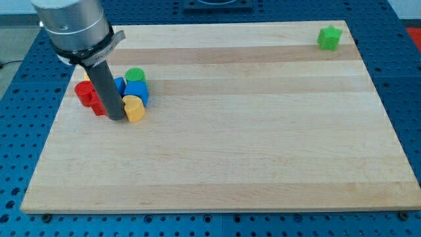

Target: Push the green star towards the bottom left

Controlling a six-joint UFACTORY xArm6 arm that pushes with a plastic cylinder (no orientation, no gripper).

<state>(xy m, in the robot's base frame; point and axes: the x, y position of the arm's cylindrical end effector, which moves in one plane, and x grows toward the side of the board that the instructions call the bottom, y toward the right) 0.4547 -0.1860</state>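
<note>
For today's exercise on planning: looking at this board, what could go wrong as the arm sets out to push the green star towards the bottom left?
1. My tip sits among the cluster at the view's left, touching or nearly touching the yellow block; leaving could scatter it.
2. The green star lies close to the board's top right edge; approaching from behind leaves little room and might knock it off.
3. A diagonal push may end in the cluster.

The green star (329, 37) lies at the tabletop's (250, 158) top-right corner, well apart from a cluster at the view's left. There my tip (116, 118) stands between the red block (85, 93) and the yellow block (135, 109), with the blue block (137, 91) and the green cylinder (135, 75) behind.
</note>
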